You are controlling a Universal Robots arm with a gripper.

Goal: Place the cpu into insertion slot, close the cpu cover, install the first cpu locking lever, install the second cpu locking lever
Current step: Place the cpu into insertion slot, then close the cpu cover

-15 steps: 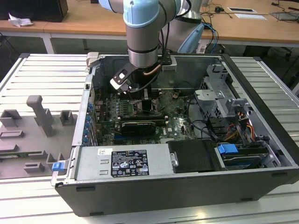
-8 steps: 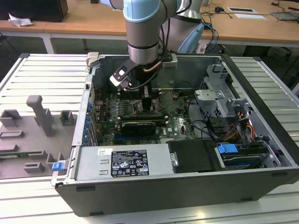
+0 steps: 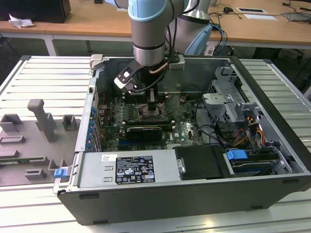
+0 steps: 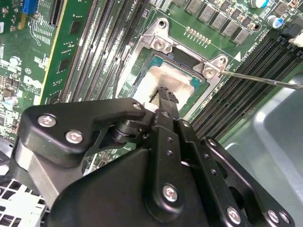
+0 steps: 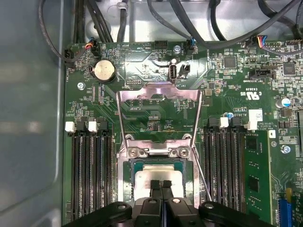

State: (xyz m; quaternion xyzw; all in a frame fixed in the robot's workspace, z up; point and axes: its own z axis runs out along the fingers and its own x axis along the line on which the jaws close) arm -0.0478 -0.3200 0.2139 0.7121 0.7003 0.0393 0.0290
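The end effector (image 5: 161, 185) reaches down into an open computer case (image 3: 194, 213) that lies on its side on a grooved metal desk (image 3: 282, 204). Its two black fingers (image 5: 155, 185) are pressed together, with no gap between the tips. The tips sit over the pale metal top of the cpu (image 5: 146, 176), touching it or just above it; which of the two I cannot tell.

The cpu lies flat inside the insertion slot (image 4: 182, 56), its green edge framed by the socket's dark rim. The cpu cover (image 5: 158, 91) is swung open and away from the slot, still attached at its hinge beside two screws, and the green motherboard (image 5: 236, 94) shows through its square window. A thin metal locking lever (image 5: 202, 177) slants free beside the slot and is not latched down. Rows of black memory slots (image 5: 90, 175) flank the socket on both sides, and a coin cell battery (image 5: 103, 70) sits on the board beyond the open cover.

In the exterior view the arm (image 3: 148, 29) comes in from twelve o'clock and the socket area lies near the case's centre. A labelled power supply (image 3: 131, 170) fills the case wall at six o'clock. A metal drive cage (image 3: 228, 92) stands toward three o'clock, with a blue clip (image 3: 237, 155) nearer five. Grey plastic fixtures (image 3: 43, 121) rest on the desk at nine o'clock of the case.
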